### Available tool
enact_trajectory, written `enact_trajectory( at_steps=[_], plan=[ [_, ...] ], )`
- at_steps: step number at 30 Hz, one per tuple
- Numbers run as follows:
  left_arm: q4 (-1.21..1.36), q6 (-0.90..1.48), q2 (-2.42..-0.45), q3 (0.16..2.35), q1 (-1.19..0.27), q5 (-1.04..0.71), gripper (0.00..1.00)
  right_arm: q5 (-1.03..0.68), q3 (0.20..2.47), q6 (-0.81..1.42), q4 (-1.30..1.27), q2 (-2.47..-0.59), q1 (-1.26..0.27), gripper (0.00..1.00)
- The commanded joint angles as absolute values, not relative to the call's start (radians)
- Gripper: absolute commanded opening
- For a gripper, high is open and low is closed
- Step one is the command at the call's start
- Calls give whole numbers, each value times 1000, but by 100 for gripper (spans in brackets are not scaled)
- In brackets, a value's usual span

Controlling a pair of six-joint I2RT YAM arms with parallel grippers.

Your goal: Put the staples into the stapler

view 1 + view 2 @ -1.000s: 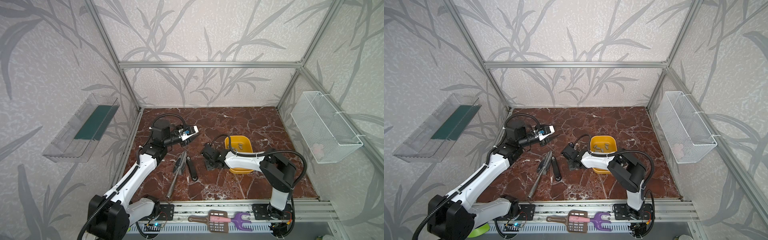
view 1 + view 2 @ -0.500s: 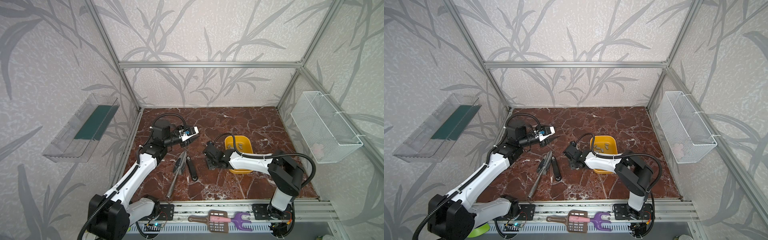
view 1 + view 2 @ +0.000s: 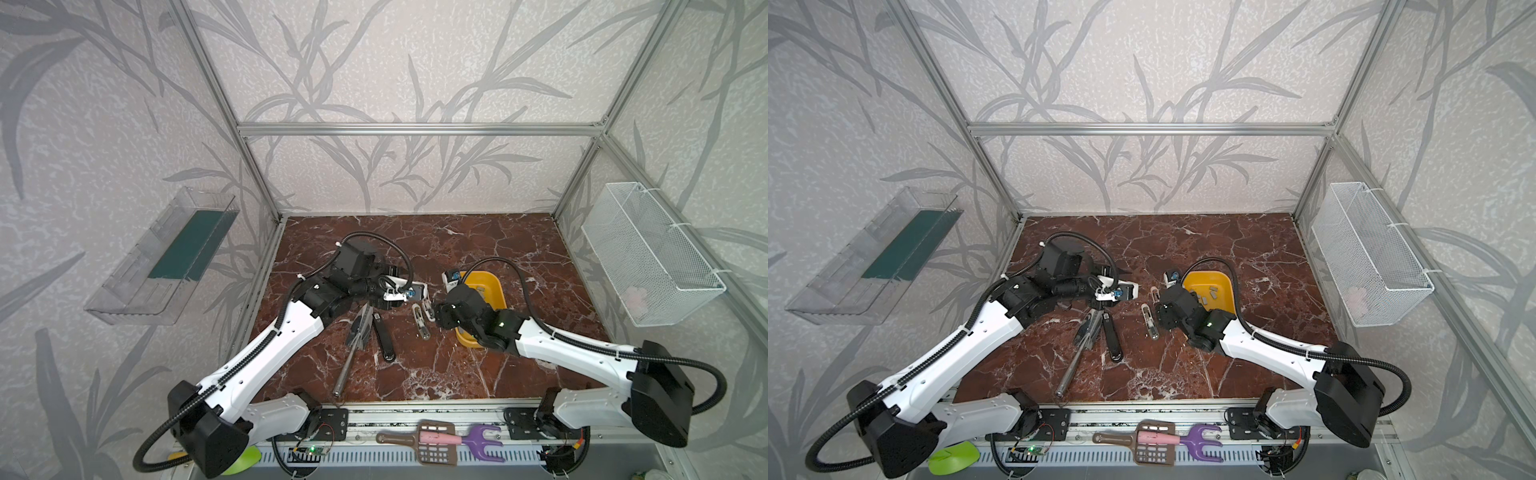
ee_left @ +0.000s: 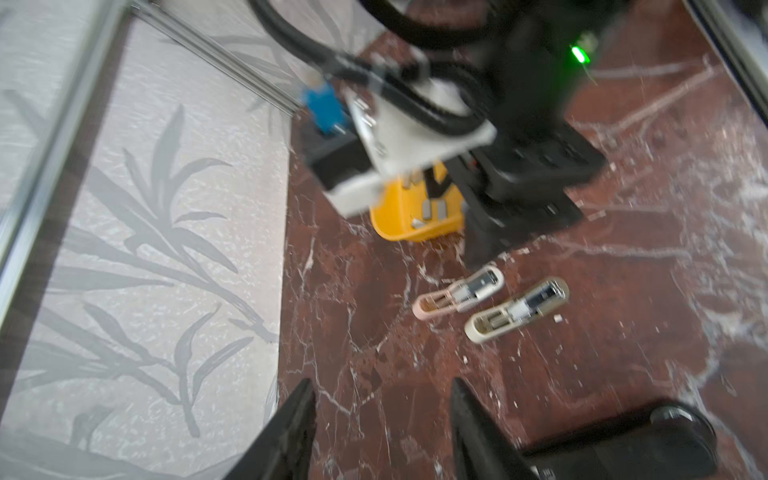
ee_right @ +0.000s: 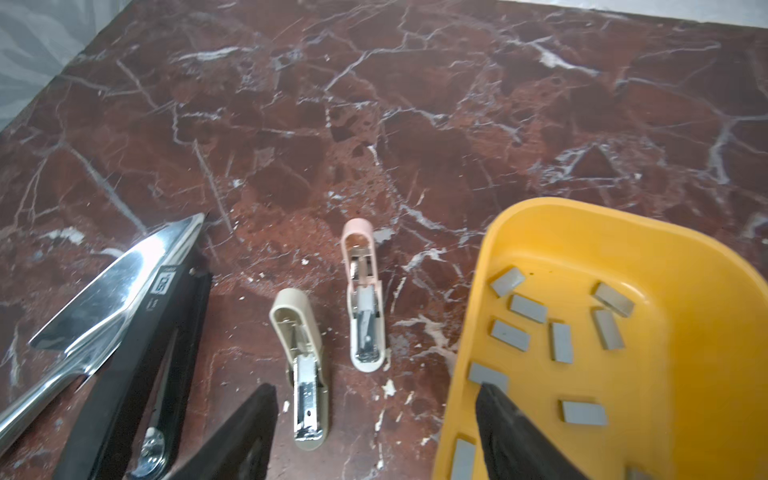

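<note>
Flat grey staples (image 5: 561,343) are lying scattered in the yellow tray (image 5: 685,257), whose rim the released right gripper (image 5: 376,388) is straddling; the left gripper (image 4: 382,382) is gaping empty

Staples (image 5: 561,343) lie in the tray (image 3: 1200,280), right of the staplers (image 3: 1149,321).

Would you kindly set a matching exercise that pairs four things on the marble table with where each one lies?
Column one:
1. staples
2. pink stapler
3. beige stapler
4. black stapler

Column two:
A. on the table, between the beige stapler and the yellow tray
B. alongside the shiny metal bar
C. scattered inside the yellow tray
D. between the pink and black staplers

Pairs: 1-C, 2-A, 3-D, 4-B.
</note>
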State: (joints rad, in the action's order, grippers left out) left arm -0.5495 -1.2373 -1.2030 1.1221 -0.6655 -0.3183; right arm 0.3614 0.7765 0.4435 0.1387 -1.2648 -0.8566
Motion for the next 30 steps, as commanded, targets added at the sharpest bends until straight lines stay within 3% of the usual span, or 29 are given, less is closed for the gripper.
enact_trajectory(
  at_steps=[1,7,14,22,30],
  plan=[
    [-717,-1518,-1244,1021,-732,-62,52,398,736,414,84,-1182,-812,76],
    [-777,-1699,-1256,918,-735,-78,51,377,700,423,66,-1126,-749,76],
    [-815,-1677,-1362,935,-759,-35,49,338,707,433,63,-1166,-744,76],
    [-782,-1645,-1402,932,-787,-68,58,315,716,436,58,-1190,-742,76],
    [-801,-1622,-1450,951,-805,-74,58,295,717,437,57,-1192,-742,76]
  ],
)
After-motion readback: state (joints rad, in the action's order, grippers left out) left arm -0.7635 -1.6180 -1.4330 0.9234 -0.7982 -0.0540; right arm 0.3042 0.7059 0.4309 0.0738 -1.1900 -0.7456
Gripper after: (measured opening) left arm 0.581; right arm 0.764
